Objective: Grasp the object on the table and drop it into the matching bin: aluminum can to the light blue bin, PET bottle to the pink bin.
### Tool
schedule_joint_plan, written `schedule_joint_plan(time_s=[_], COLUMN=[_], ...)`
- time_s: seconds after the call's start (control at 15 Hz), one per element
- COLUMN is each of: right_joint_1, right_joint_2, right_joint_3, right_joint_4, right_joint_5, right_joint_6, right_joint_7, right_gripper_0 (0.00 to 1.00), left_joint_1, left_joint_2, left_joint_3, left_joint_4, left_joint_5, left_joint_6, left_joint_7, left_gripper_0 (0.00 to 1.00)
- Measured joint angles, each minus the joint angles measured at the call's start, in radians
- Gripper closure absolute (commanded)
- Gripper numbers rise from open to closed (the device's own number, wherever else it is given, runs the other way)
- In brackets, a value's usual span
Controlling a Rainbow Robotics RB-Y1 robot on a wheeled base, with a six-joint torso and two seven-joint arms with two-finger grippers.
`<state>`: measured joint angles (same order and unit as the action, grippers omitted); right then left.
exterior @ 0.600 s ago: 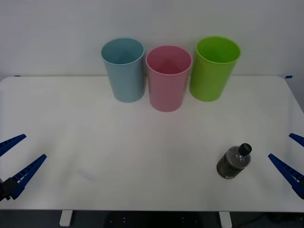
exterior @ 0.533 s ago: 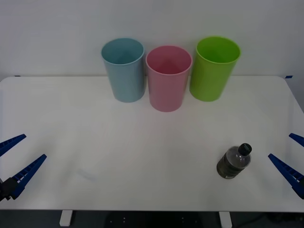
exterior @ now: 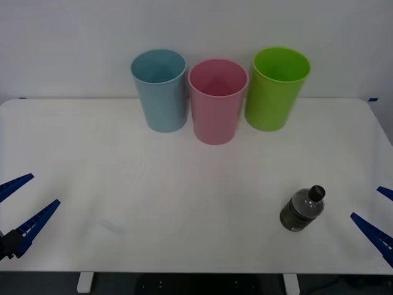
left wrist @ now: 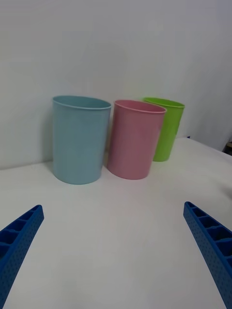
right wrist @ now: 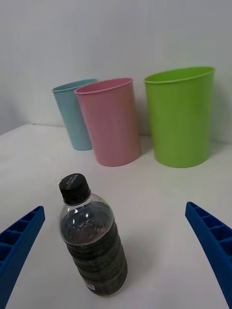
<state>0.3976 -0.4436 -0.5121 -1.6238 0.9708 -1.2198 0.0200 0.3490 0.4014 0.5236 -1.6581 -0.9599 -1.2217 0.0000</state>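
Observation:
A small clear PET bottle (exterior: pixel 302 209) with dark contents and a black cap stands upright on the white table (exterior: pixel 184 184), near its front right. In the right wrist view the bottle (right wrist: pixel 94 241) stands between the open blue fingers (right wrist: pixel 212 246), nearer one of them. My right gripper (exterior: pixel 381 218) is open at the table's right edge, just right of the bottle. My left gripper (exterior: pixel 21 206) is open at the front left, far from it. The light blue bin (exterior: pixel 159 90), pink bin (exterior: pixel 217 100) stand in a row at the back.
A lime green bin (exterior: pixel 277 88) stands right of the pink one, against the white wall. A faint smudge (exterior: pixel 110 225) marks the table near the front left. Wide bare tabletop lies between the bottle and the bins.
My right gripper has shifted slightly down and toward the right edge in the front view. The bottle, the bins and the left arm have not moved.

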Motion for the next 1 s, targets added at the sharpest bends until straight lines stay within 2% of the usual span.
schedule_joint_plan(time_s=[0.53,1.0], right_joint_1=[-0.027,-0.078], right_joint_2=[-0.077,-0.115], right_joint_3=[0.055,0.129], right_joint_4=[0.13,0.224], right_joint_5=[-0.001,-0.001], right_joint_6=[-0.068,-0.065], right_joint_7=[0.098,0.296], right_gripper_0=[0.0,0.0], left_joint_1=[0.0,0.0], left_joint_2=[0.0,0.0], left_joint_3=[0.0,0.0], left_joint_4=[0.0,0.0], left_joint_5=[0.0,0.0], left_joint_6=[0.0,0.0], left_joint_7=[0.0,0.0], left_gripper_0=[0.0,0.0])
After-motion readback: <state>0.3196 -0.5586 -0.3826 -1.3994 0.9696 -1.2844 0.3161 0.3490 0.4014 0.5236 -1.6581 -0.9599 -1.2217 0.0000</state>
